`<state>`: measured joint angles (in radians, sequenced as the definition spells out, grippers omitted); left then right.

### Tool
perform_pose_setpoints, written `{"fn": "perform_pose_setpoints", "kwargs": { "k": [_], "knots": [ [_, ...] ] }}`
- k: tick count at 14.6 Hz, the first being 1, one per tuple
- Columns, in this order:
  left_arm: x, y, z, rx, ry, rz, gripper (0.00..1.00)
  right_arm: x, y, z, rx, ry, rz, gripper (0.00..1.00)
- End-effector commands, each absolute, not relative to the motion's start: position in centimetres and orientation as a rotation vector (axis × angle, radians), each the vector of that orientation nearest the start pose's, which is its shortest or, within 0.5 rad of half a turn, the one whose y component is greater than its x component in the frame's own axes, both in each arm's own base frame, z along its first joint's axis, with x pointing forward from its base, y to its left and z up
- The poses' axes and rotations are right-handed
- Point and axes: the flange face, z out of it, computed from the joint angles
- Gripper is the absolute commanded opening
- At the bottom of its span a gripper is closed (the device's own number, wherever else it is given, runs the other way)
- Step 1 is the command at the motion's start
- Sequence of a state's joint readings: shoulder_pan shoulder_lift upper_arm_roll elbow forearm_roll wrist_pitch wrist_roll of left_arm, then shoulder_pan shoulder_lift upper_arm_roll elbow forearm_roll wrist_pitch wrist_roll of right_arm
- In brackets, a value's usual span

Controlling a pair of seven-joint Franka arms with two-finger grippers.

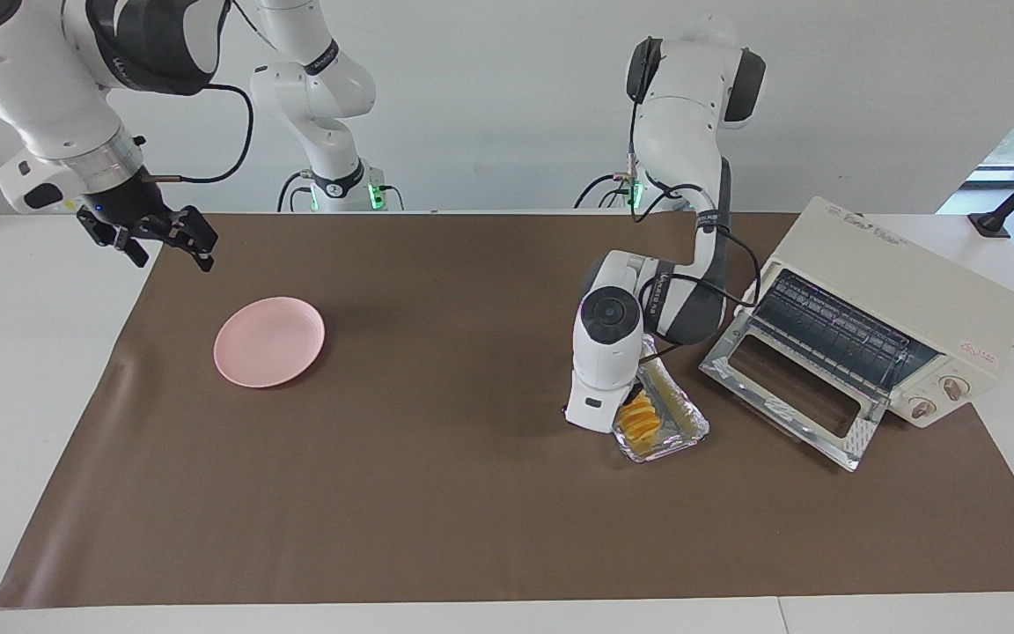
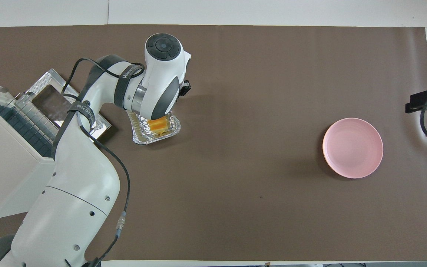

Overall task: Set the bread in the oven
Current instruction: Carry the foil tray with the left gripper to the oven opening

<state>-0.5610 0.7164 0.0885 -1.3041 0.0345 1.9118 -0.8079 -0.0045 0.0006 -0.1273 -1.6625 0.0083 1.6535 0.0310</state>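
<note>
**Left gripper low at the tray's edge, oven open beside it**

In the facing view, your right gripper (image 1: 164, 246) waited with fingers spread at ten o'clock from the plate (image 1: 269, 342). Your left gripper (image 1: 628, 403) hung low at the edge of the bread's tray (image 1: 687, 424), probably to grasp it. I could not tell whether its fingers were spread or closed. At two o'clock, the oven (image 1: 903, 291) had its door (image 1: 789, 396) dropped, ready for loading.

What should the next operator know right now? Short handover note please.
Left gripper: down at the foil tray's rim, beside the bread; grip unconfirmed, its fingers are hidden by the wrist.
Right gripper: open, waiting above the table edge at the right arm's end, near the pink plate.
Toaster oven: door down, rack visible, beside the tray.
Done: door open, left gripper at the tray's rim.
Left: lift the tray of bread, place it in the oven.
</note>
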Motion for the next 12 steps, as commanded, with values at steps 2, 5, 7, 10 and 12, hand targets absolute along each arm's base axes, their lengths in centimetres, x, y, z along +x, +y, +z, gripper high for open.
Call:
{"fn": "perform_pose_setpoints", "kwargs": {
  "k": [2, 5, 7, 10, 12],
  "knots": [
    [63.5, -33.0, 31.4, -2.940, -0.474, 0.044, 0.00, 55.3, -6.2, 59.3, -3.139, 0.274, 0.005, 1.00],
    [63.8, -32.3, 31.7, -2.930, -0.482, 0.040, 0.00, 55.1, -2.8, 59.9, -3.145, 0.173, 0.007, 1.00],
    [64.6, -30.1, 32.8, -2.893, -0.528, 0.037, 0.00, 55.2, -1.5, 60.0, -3.146, 0.132, 0.002, 1.00],
    [65.3, -27.3, 35.4, -2.853, -0.592, 0.041, 0.00, 55.2, -1.5, 59.9, -3.148, 0.011, 0.003, 1.00],
    [66.1, -25.6, 36.4, -2.830, -0.647, 0.035, 0.00, 55.1, -2.4, 59.8, -3.142, 0.033, 0.019, 1.00]
  ]
}}
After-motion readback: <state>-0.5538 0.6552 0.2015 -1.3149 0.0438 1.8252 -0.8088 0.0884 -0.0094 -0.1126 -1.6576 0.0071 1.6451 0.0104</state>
